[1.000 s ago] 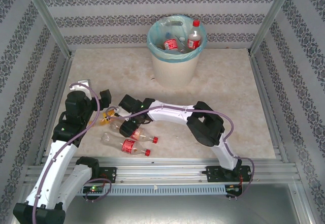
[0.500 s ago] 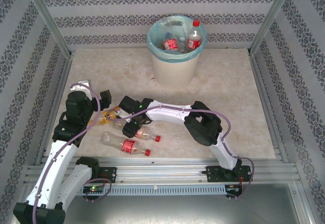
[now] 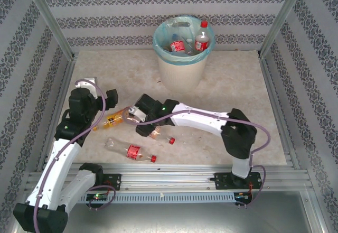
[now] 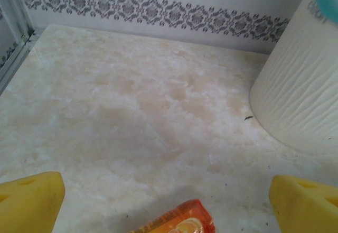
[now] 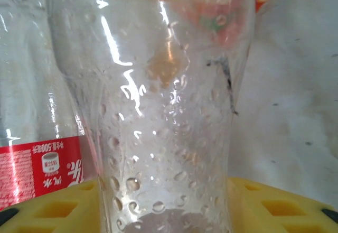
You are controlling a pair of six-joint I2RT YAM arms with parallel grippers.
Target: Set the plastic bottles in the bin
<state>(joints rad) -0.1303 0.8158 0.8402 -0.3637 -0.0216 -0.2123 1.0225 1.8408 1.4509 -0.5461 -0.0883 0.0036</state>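
Since a second ago the right arm's elbow has been swinging out to the right, and the clear bottle (image 5: 158,95) is shifting slightly rightward with it. The right end effector (image 5: 163,205) is narrowing onto that bottle, both yellow pads (image 5: 58,209) meeting its sides, so the grasp is underway. The left end effector (image 4: 168,198) is hanging wide open and empty above an orange-labelled bottle (image 4: 179,221). Next, I judge, comes a lift and a long carry across the tabletop (image 3: 237,90) to the bin (image 3: 182,72), well apart.

A clear dimpled bottle (image 5: 158,111) sits between the yellow fingers (image 5: 274,206) of the right claw (image 5: 163,214); a red-labelled bottle (image 5: 37,164) lies just beside it.
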